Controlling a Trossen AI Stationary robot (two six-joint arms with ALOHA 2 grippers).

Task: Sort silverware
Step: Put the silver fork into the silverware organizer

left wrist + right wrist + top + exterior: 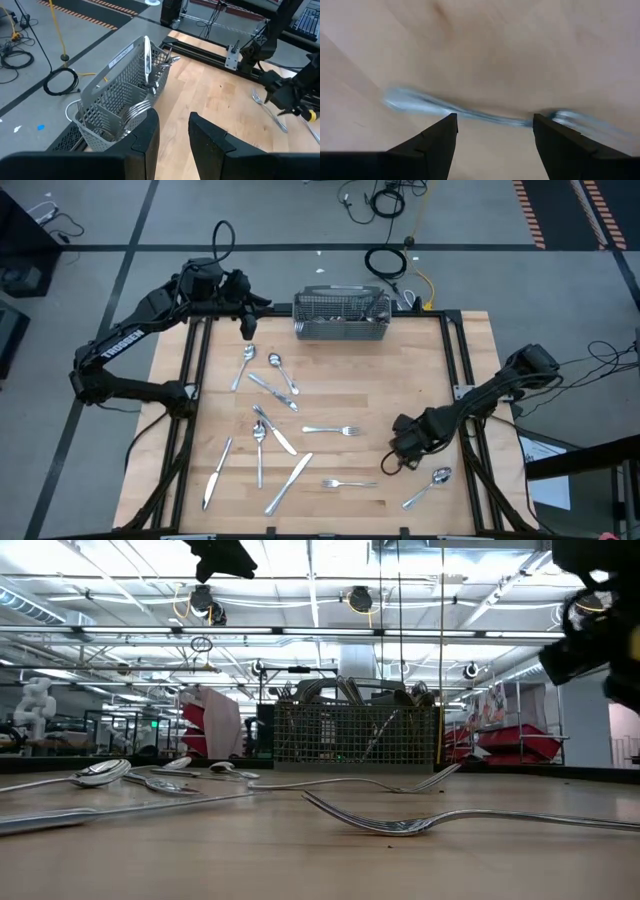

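Observation:
Several pieces of silverware lie flat and scattered on the wooden table [420, 370]: forks [333, 430] [348, 482], knives [290, 482] [216, 472] and spoons [428, 488] [259, 445]. The wire-mesh basket [342, 320] stands at the far edge with forks [135, 110] and a knife [147, 55] upright in it. My left gripper [172, 135] hangs open in the air left of the basket, nothing between its fingers. My right gripper [403, 458] points down near the table's right front, open, its fingers standing on either side of a blurred piece of silverware [470, 112] lying below.
Black rails [195, 380] [462, 370] run along the table's left and right sides. Bare wood lies between the basket and the right rail. Cables [385, 260] lie on the floor beyond the table. In the low view a fork [420, 825] lies nearest the camera.

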